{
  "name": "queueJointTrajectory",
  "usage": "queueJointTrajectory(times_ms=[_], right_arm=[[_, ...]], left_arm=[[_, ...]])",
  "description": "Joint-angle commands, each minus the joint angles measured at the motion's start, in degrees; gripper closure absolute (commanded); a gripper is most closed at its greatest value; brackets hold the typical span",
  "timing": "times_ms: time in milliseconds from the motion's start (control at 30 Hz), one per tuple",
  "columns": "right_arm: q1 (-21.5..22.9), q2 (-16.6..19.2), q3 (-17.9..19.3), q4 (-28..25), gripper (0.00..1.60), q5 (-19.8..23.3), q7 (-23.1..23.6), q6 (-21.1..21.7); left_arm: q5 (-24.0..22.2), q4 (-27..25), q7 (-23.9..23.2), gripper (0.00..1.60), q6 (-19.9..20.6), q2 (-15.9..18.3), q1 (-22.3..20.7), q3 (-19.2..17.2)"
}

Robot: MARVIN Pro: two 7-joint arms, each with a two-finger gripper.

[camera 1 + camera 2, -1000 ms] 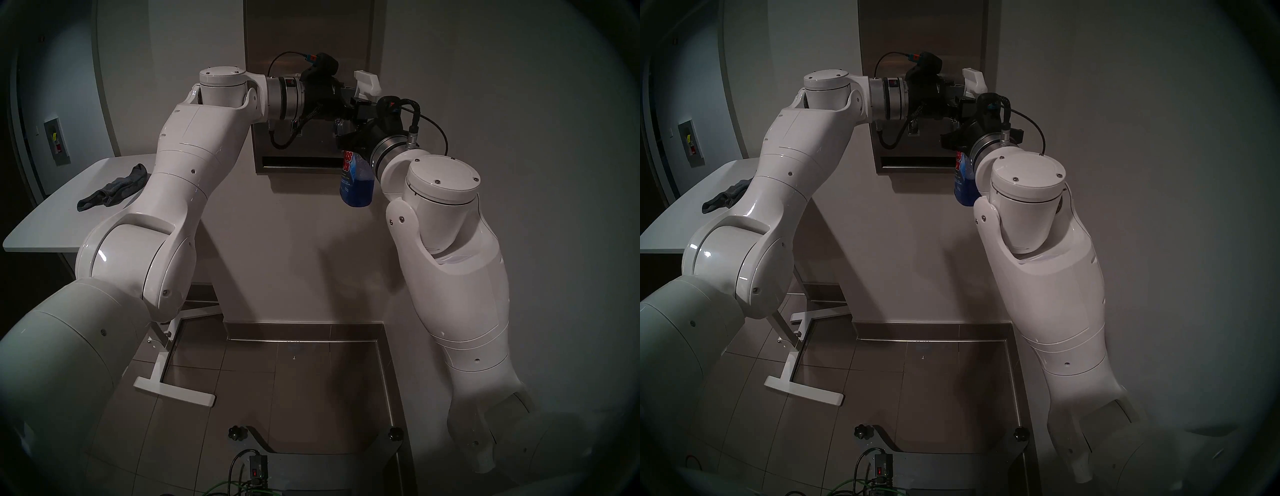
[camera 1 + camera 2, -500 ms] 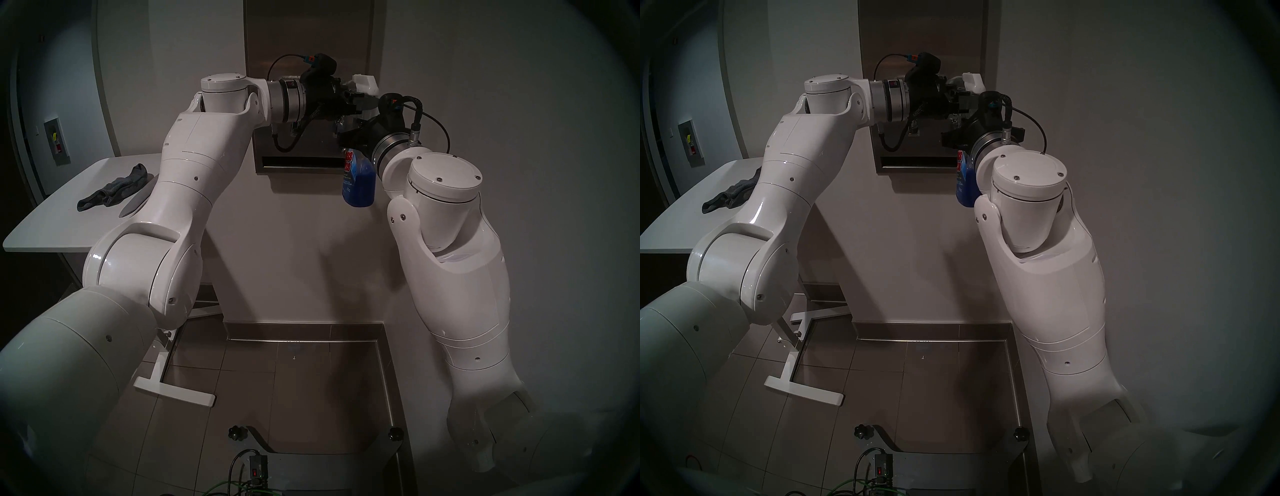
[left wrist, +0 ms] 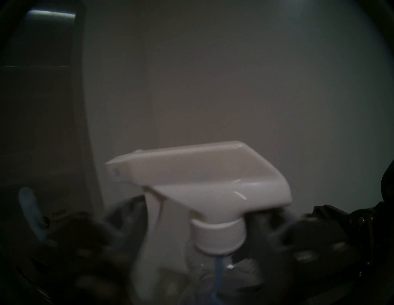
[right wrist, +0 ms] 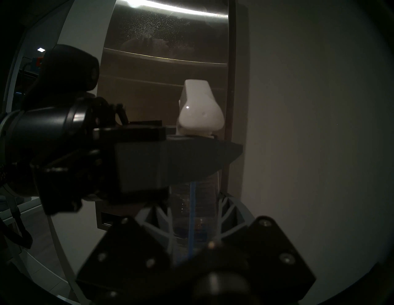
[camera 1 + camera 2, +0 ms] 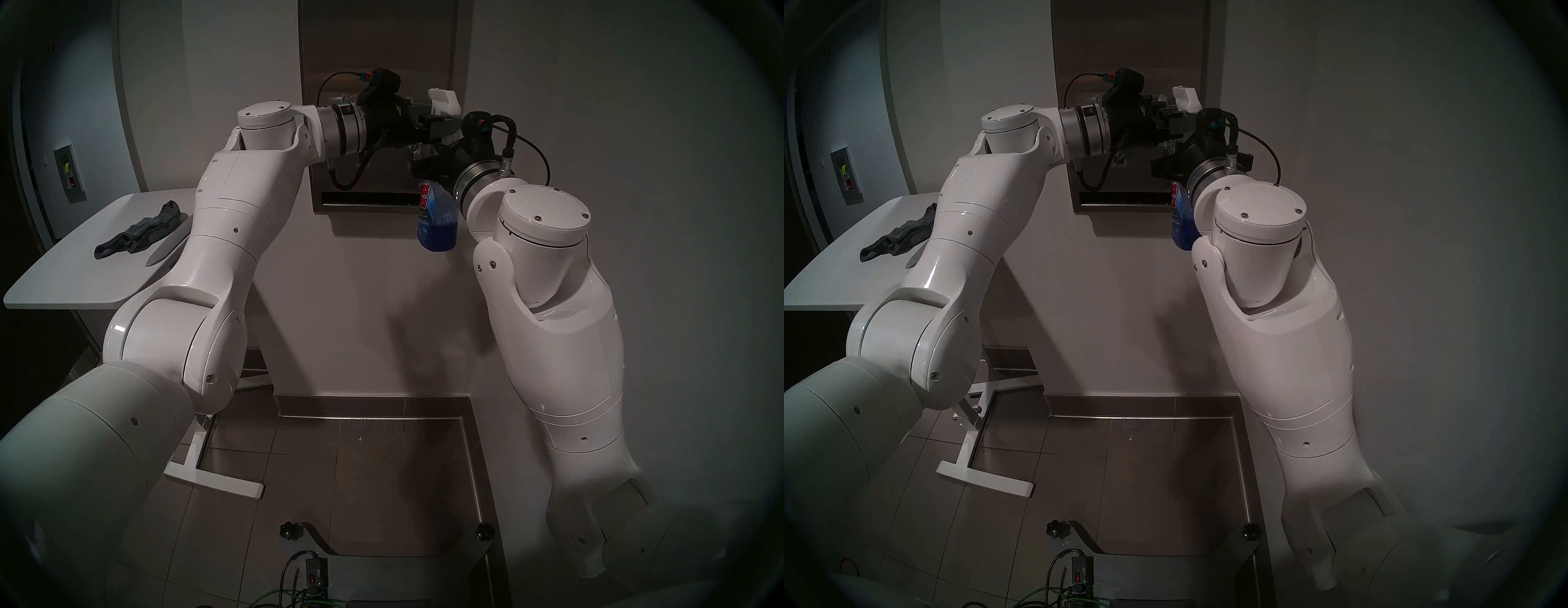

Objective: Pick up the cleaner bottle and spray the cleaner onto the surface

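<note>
Glass Plus cleaner bottle (image 5: pixel 438 220), clear teardrop plastic with blue liquid, hangs upright in the right hand (image 4: pixel 195 215), clenched round its neck. The left hand (image 5: pixel 441 125) is closed on the bottle's white trigger head (image 3: pixel 202 181), its dark finger (image 4: pixel 170 161) blocking the right wrist camera's sight of the neck. Just beyond stands the tall brushed stainless-steel dispenser panel (image 4: pixel 166 70), speckled with whitish spray droplets (image 4: pixel 149 29). Well apart on the left, a grey crumpled cloth (image 5: pixel 138 231) lies on the white counter (image 5: pixel 63 271).
</note>
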Motion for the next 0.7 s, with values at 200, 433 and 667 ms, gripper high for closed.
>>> queueJointTrajectory(times_ms=[200,433,667], right_arm=[[3.14,-0.16,0.64,-3.33,1.6,-0.89,-0.17,-1.94],[3.14,-0.15,0.64,-3.33,1.6,-0.92,-0.14,-1.99],[3.14,-0.14,0.64,-3.33,1.6,-0.94,-0.12,-2.03]], left_arm=[[0.2,-0.3,1.46,0.0,-3.05,2.23,-2.53,-2.01],[0.06,0.01,1.5,0.0,-3.58,2.19,-2.52,-1.91],[0.17,0.73,1.71,0.0,-4.05,1.64,-2.6,-1.48]])
